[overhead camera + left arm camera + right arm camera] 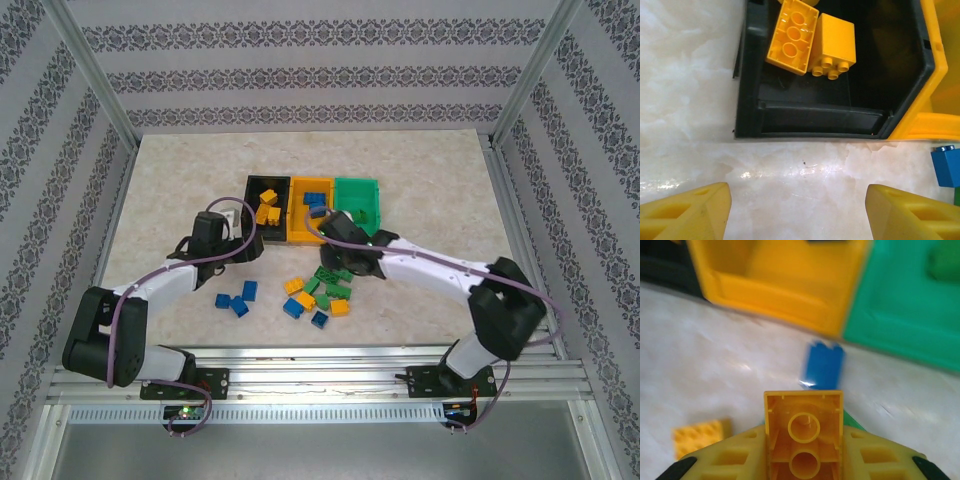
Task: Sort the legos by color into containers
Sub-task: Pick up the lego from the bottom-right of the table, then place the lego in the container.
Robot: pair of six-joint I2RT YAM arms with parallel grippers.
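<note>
Yellow brick [803, 432] clamped in the right gripper [803, 452], hollow underside to the wrist cam, raised well above the table [715, 370] near the front of the orange-yellow bin [765, 287] and green bin [900, 315]. Below it lie a blue brick [824, 365] and another yellow brick [697, 437]; the rest of the loose legos [322, 290] are scattered near the arms. Yellow pieces [810, 42] are collecting in the black bin [747, 75], so likely target is that one, at the left end of the row. Do it well: lift clear of the pile, cross over the orange-yellow bin's rim, drop low inside the walls so it doesn't bounce out. Watch the left gripper [799, 215], fingers [687, 212] wide apart, empty, parked just in front of the black bin: collision risk. No brands, labels or readable writing.
</note>
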